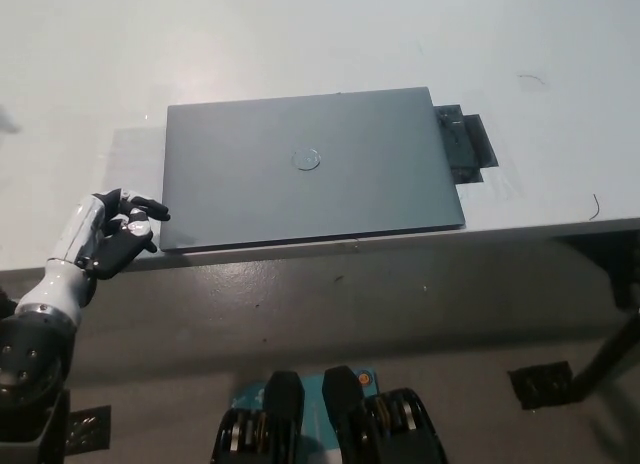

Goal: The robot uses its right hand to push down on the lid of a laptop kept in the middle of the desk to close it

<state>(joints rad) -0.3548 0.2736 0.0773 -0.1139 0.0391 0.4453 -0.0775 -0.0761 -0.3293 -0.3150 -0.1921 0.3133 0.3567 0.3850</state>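
A grey laptop lies flat in the middle of the white desk with its lid fully down, a round logo showing on top. My white left hand rests at the desk's front edge, just left of the laptop's near left corner, its fingers curled loosely and holding nothing. My black right hand is out of the picture.
A small dark flat piece sticks out from under the laptop's right side. The desk's front edge runs across the middle of the view, with grey floor below. A black stand foot sits on the floor at the lower right.
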